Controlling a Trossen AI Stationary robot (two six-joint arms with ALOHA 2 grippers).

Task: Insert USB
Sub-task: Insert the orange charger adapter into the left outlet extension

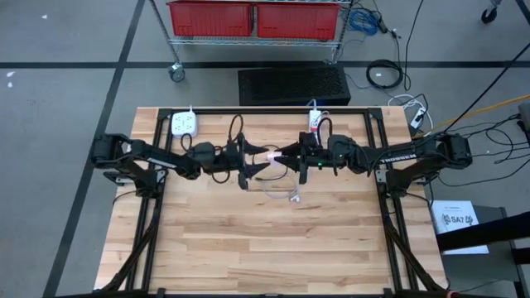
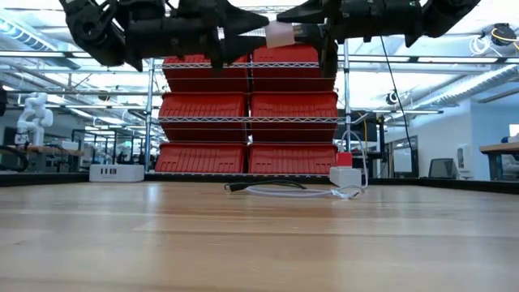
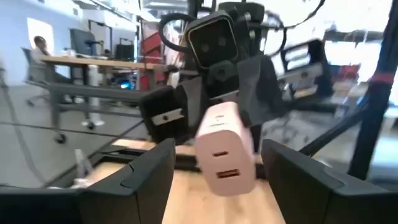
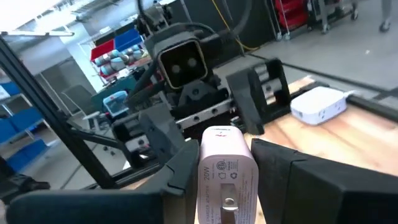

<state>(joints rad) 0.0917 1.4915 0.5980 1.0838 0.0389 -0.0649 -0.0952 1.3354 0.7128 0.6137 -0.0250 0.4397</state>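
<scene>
Right gripper [image 4: 227,180] clamping pink-white charger block [image 4: 227,171], holding it in mid-air above table centre, USB ports facing left gripper [image 3: 214,165]. Left gripper standing wide, empty, fingers flanking block without touching. USB cable [image 1: 281,192] lying loose on wooden table [image 1: 273,248] below, nearer than both grippers, not yet picked up. Risks: arms sitting nose to nose, so any advance is risking collision; block slipping in shallow pinch; loose cable snagging when lifted.
</scene>
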